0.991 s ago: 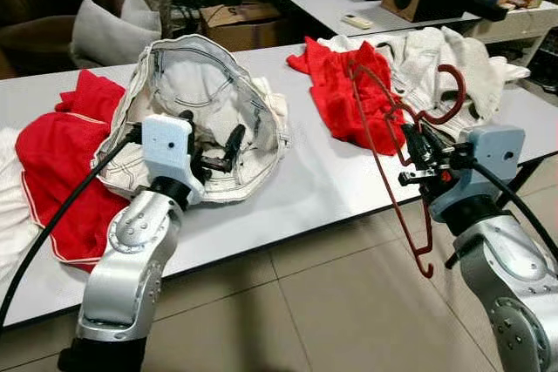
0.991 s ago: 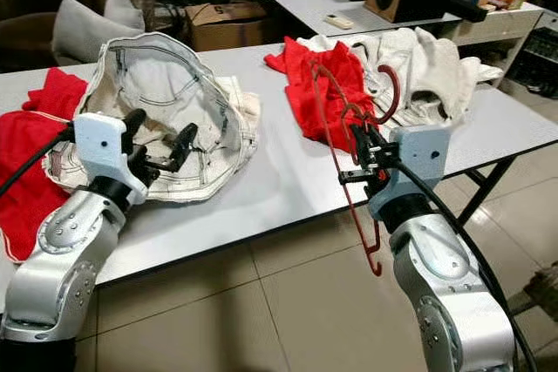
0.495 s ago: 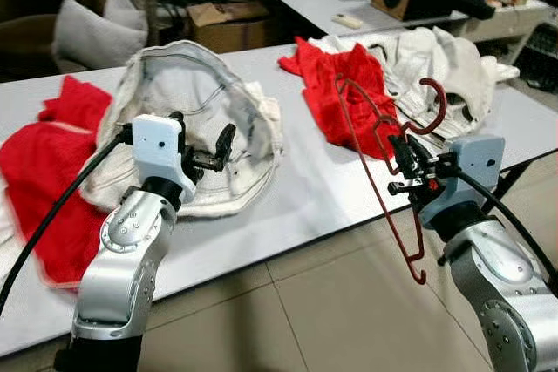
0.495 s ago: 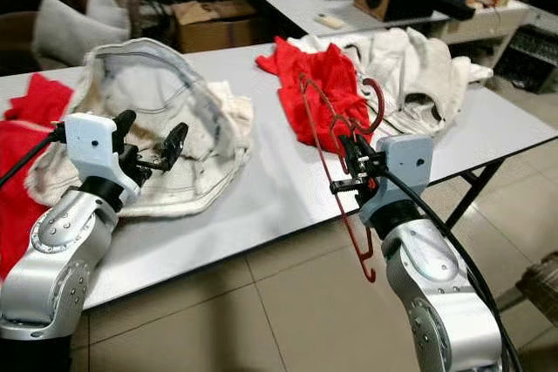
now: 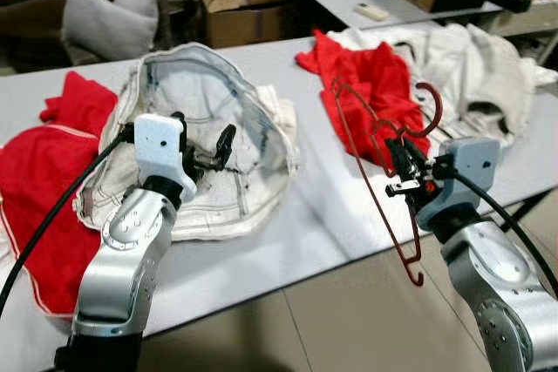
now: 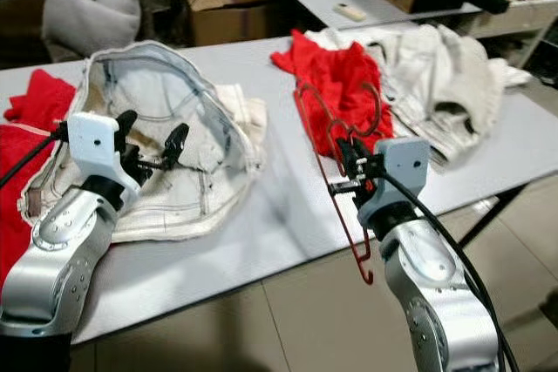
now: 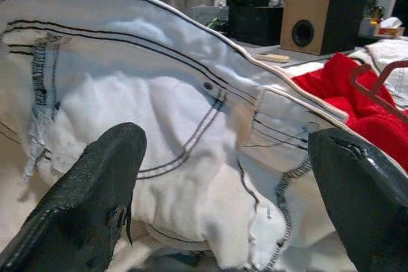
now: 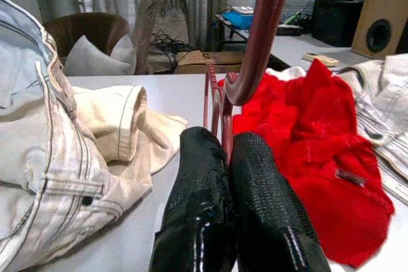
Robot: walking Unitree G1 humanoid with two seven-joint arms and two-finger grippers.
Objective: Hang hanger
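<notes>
The right tool [image 5: 401, 172] is clamped on the neck of the dark red hanger [image 5: 377, 163], its two black fingers [image 8: 252, 214] pressed together around the wire just below the hook. The hanger is lifted off the worktop [image 5: 314, 215], in the air at its near edge, in front of the red cloth [image 5: 370, 93]. Its long axis runs steeply up and down: one shoulder end hangs low toward the floor [image 5: 349, 320] beyond the worktop edge, the other end rises toward the red cloth, and the hook curls up and to the right above the tool, opening to the left. So the hanger already sits in the right tool, and that arm alone carries it. No rail or rod to hang it on can be made out, so the next move probably falls to the left tool, at the open waist of the pale jeans.

The left tool [image 5: 205, 150] hovers with its fingers apart, holding nothing, just above the pale jeans [image 5: 222, 128] heaped on the worktop, well apart from the hanger. More red cloth [image 5: 52, 163] lies at the far left, and a whitish garment [image 5: 479, 58] behind the hook.
</notes>
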